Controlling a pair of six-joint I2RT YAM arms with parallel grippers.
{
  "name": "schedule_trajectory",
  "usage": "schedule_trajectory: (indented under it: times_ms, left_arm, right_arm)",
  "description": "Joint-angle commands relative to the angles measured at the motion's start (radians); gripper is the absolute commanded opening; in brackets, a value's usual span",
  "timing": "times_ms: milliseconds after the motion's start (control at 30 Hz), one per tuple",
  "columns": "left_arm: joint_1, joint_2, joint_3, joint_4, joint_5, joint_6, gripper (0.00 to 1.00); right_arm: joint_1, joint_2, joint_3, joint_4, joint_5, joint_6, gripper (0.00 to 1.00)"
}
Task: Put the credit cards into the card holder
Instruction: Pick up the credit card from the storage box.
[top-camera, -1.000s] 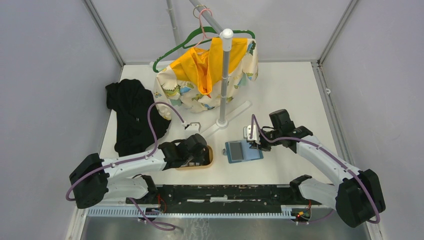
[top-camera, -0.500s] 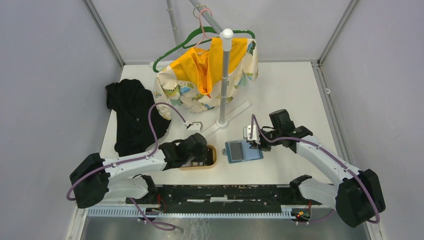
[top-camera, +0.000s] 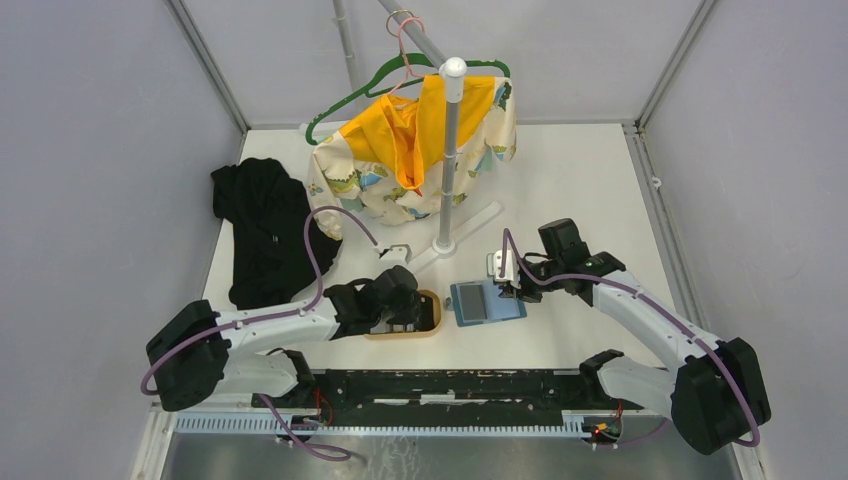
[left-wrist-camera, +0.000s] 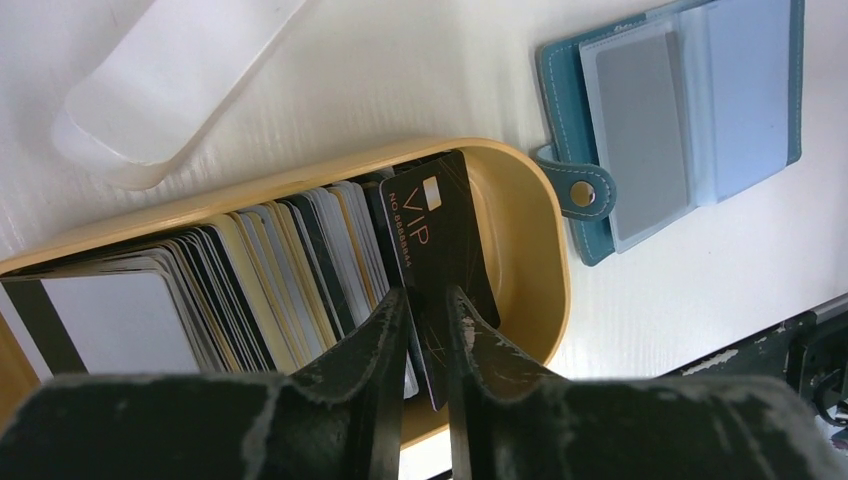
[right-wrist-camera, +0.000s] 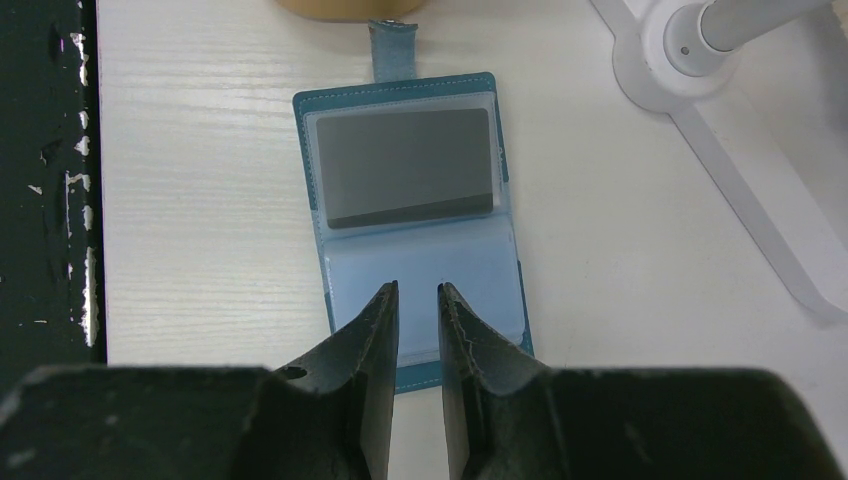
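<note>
Jaws of the left gripper (left-wrist-camera: 425, 300) were slightly apart at a black card (left-wrist-camera: 440, 225) at the end of the credit cards (left-wrist-camera: 250, 270), which were stood in a row in the tan tray (left-wrist-camera: 545, 260). Those of the right gripper (right-wrist-camera: 417, 295) were held narrowly apart, with nothing seen between them, over the card holder (right-wrist-camera: 470, 270). It was laid open on the table (right-wrist-camera: 200, 200) just beside the tray.

Teal card holder (right-wrist-camera: 415, 270), black card (left-wrist-camera: 445, 250) (gold lettering)
</note>
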Motion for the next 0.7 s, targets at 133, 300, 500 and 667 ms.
schedule_trajectory:
  times_ms: [133,300,500,667]
  left_arm:
    - [0.002,0.018,0.003,0.074,0.035,-0.014,0.26]
    - [0.001,0.004,0.0,0.092,0.039,-0.027,0.18]
    - [0.0,0.021,-0.003,0.114,0.05,-0.033,0.02]
    - [-0.001,-0.005,-0.011,0.12,0.044,-0.028,0.02]
  right_arm:
    - [-0.005,-0.001,0.01,0.004,-0.023,0.01,0.26]
    - [-0.004,0.001,0.01,0.005,-0.023,0.011,0.26]
    - [-0.004,0.001,0.01,0.003,-0.023,0.012,0.26]
    - [-0.004,0.0,0.01,0.003,-0.028,0.012,0.26]
